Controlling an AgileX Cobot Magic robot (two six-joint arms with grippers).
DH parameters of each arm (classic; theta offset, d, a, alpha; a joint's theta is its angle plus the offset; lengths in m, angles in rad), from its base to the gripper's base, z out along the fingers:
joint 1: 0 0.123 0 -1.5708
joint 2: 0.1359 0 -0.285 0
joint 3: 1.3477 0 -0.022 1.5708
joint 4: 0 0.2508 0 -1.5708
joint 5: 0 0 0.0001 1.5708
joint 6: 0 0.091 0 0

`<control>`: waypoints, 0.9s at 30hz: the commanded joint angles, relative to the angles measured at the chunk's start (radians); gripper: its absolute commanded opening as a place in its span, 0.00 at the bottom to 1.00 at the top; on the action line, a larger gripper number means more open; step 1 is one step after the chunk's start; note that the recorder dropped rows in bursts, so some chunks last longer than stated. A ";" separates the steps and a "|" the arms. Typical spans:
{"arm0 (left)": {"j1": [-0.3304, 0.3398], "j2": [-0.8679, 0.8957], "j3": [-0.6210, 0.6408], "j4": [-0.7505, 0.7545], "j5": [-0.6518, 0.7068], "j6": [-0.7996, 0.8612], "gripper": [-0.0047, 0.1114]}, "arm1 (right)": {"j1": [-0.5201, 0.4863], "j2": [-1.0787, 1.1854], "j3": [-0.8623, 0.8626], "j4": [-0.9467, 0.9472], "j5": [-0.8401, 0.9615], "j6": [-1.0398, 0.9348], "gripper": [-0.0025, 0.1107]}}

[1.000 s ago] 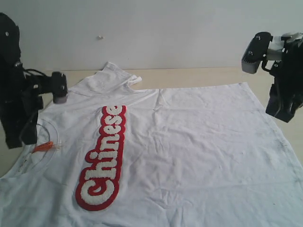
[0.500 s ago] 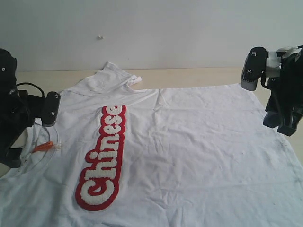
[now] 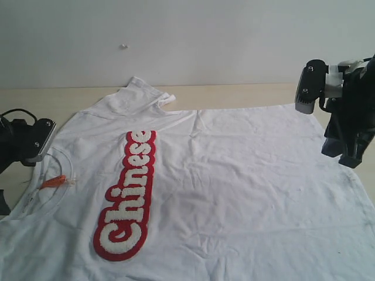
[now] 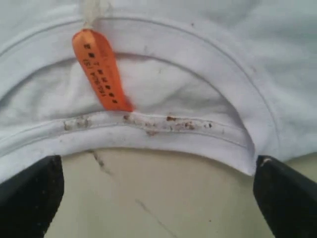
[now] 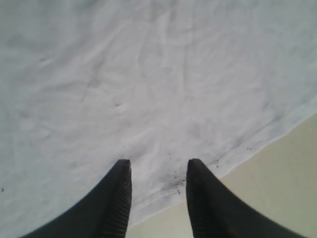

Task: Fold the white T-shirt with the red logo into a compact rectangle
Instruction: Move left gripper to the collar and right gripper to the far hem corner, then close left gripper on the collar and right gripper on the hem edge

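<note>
The white T-shirt (image 3: 234, 175) lies spread flat on the table, chest up, with the red logo (image 3: 126, 196) reading "Chinese". Its collar (image 3: 58, 170) and orange neck tag (image 3: 53, 181) are at the left, and its hem is at the right. My left gripper (image 4: 158, 198) is open wide over bare table just outside the collar (image 4: 163, 54), with the tag (image 4: 99, 74) beyond it. Nothing lies between its fingers (image 4: 29, 193). My right gripper (image 5: 158, 168) hovers open above the hem (image 5: 247, 144), apart from the cloth; it appears at the right edge of the shirt (image 3: 343, 152).
The tan table (image 3: 234, 93) shows behind the shirt and at its left and right. One sleeve (image 3: 132, 96) points toward the white wall. The shirt's near part runs off the bottom of the exterior view.
My left arm has dropped low and pulled back to the left edge beside the collar. My right arm has shifted slightly left and down over the hem.
</note>
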 commanded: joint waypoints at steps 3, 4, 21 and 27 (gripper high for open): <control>-0.003 0.060 -0.055 -0.163 0.056 0.071 0.94 | 0.001 0.030 0.004 -0.013 -0.009 -0.017 0.36; -0.003 0.069 -0.077 -0.177 0.082 0.076 0.94 | 0.001 0.034 0.004 -0.030 -0.009 -0.017 0.36; 0.015 0.159 -0.145 -0.093 0.112 0.039 0.94 | 0.001 0.096 0.004 -0.221 -0.019 -0.122 0.39; 0.015 0.165 -0.145 -0.093 0.103 0.037 0.94 | 0.001 0.098 0.004 -0.221 -0.039 -0.111 0.41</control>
